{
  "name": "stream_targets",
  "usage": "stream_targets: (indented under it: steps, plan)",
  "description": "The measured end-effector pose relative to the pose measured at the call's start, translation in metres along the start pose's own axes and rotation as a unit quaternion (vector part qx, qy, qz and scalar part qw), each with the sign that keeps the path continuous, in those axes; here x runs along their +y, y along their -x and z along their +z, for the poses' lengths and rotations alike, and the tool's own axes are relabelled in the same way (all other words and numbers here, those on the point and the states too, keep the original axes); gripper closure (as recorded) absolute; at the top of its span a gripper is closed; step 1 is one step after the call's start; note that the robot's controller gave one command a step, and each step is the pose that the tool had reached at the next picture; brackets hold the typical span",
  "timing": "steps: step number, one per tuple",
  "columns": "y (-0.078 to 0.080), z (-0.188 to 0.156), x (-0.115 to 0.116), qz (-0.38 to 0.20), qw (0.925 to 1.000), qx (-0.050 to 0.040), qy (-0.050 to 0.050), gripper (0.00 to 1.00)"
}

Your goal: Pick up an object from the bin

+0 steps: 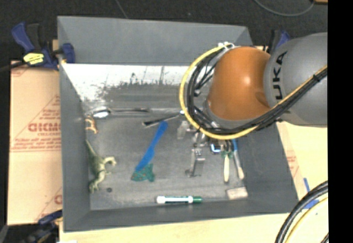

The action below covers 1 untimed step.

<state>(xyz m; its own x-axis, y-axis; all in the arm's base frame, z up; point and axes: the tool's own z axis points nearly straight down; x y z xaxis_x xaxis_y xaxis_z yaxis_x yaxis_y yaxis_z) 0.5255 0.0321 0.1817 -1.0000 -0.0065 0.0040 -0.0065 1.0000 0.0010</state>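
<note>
My gripper point(194, 162) hangs low over the bin floor, right of centre, below the orange-covered wrist. Nothing shows in its grasp. Just left of it lies a blue long-handled brush point(150, 155) with a teal head, set diagonally. To the gripper's right lie a pair of white sticks with a green piece point(229, 160), partly hidden under the wrist. A white marker with a green cap point(178, 199) rests along the front wall, below the gripper.
A small beige block point(237, 193) sits in the front right corner. A green toy dinosaur point(100, 168) lies at the left wall. A metal spoon point(113, 111) and a black pen point(159, 120) lie toward the back. The arm covers the bin's right back part.
</note>
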Motion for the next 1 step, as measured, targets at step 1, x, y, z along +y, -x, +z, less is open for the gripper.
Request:
stream_targets:
  steps: [1]
  plan:
    - [0.0018, -0.0034, 0.0001, 0.001, 1.0000, -0.0037, 0.000, 0.00]
